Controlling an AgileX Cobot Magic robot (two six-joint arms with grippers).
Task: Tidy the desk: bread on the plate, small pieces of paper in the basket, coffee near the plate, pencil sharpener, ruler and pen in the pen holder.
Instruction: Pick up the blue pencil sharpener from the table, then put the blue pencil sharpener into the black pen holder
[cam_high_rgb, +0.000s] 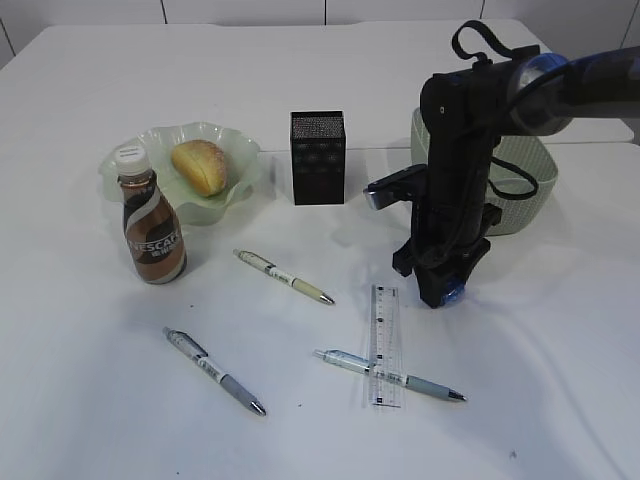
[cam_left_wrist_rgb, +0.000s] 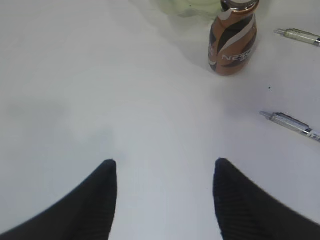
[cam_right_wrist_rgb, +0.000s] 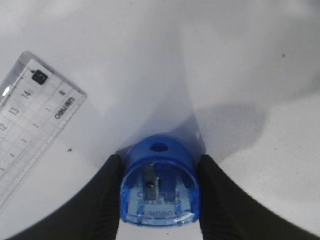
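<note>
White and smooth, the desk (cam_high_rgb: 90, 420) carries most of the clutter toward its middle. At the back left the bread (cam_high_rgb: 200, 166) lies in the wavy green plate (cam_high_rgb: 243, 186), with the coffee bottle (cam_high_rgb: 152, 228) standing upright just in front of the plate's left edge. The black mesh pen holder (cam_high_rgb: 318, 157) stands upright to the right of the plate, and the sage-green basket (cam_high_rgb: 528, 190) sits further right, partly hidden behind the right arm. That arm reaches down steeply near the basket, and the right gripper (cam_right_wrist_rgb: 159, 165) pinches the blue pencil sharpener (cam_right_wrist_rgb: 159, 186) between its two black fingers (cam_right_wrist_rgb: 102, 200), low over the tabletop. Just beside it lies the clear ruler (cam_high_rgb: 384, 345), its near part crossing over a blue-grey pen (cam_high_rgb: 425, 384). A pale yellow-green pen (cam_high_rgb: 284, 276) lies between the bottle and the ruler, and a grey-blue pen (cam_high_rgb: 214, 370) lies nearer the front edge. The left gripper (cam_left_wrist_rgb: 165, 167) hovers over bare desk with its fingers spread apart and nothing between them, the bottle and two pens ahead of it.
</note>
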